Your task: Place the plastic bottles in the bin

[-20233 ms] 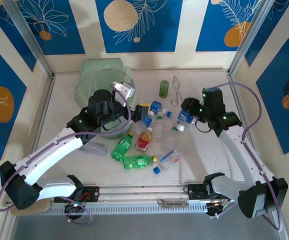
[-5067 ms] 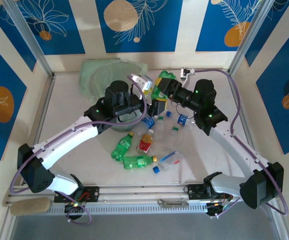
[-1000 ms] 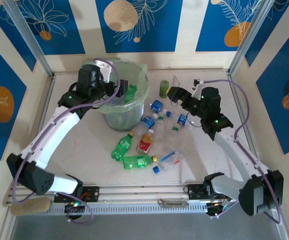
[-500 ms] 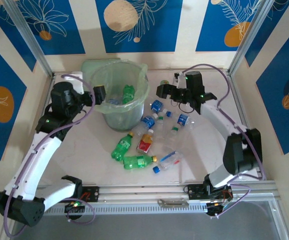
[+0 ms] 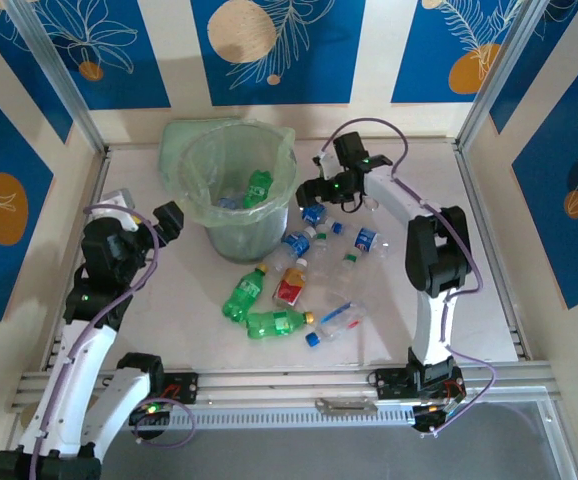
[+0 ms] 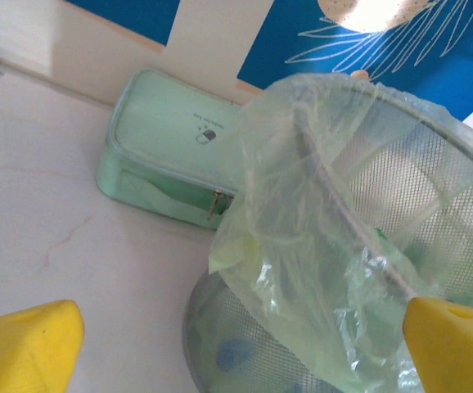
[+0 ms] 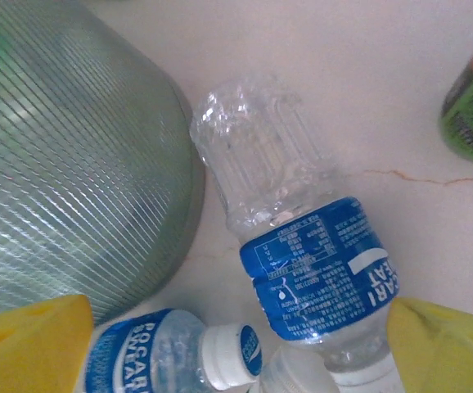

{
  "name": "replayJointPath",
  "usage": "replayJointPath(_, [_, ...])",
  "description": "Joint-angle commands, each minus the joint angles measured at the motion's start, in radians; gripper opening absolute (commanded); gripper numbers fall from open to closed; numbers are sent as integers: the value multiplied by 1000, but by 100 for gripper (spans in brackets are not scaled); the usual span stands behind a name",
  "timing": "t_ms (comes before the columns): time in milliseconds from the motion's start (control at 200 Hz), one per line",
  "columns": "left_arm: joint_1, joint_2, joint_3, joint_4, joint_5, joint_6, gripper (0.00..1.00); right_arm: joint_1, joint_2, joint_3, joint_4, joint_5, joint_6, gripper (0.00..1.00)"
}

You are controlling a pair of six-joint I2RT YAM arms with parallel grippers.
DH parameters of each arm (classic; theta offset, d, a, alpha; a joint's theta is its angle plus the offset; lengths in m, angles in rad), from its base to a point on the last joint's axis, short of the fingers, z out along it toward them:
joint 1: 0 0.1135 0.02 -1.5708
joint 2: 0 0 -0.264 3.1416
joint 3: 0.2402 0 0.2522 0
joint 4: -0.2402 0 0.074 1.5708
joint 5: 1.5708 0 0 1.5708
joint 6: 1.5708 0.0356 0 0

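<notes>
The right gripper [image 7: 241, 348] stands wide over a clear blue-labelled bottle [image 7: 302, 254] lying at 3 o'clock of the bin [image 5: 229, 240], so it should, I think, go lower and close on the label, while the left gripper [image 6: 236, 352] hangs wide and empty at 9 o'clock

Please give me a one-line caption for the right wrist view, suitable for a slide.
Open right gripper above a clear blue-labelled bottle lying beside the bin.

A robot test cell is suggested: a pale table [image 5: 184, 300] is enclosed by aluminium-framed panels [image 5: 309, 60] printed with blue leaf patterns.
</notes>
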Motion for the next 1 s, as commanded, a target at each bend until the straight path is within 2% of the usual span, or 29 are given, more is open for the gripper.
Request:
replayJointPath(0, [13, -5, -31, 58, 57, -59, 100, 36, 59, 75, -111, 97, -105, 93])
replayJointPath(345, [19, 25, -58, 125, 84, -81, 100, 87, 238, 248, -203, 324, -242, 93])
replayJointPath(675, [29, 25, -59, 134, 92, -85, 100, 94, 314, 297, -182, 346, -298, 93])
replayJointPath(995, [33, 24, -69, 153, 97, -100, 100, 94, 351, 307, -145, 341, -355, 85])
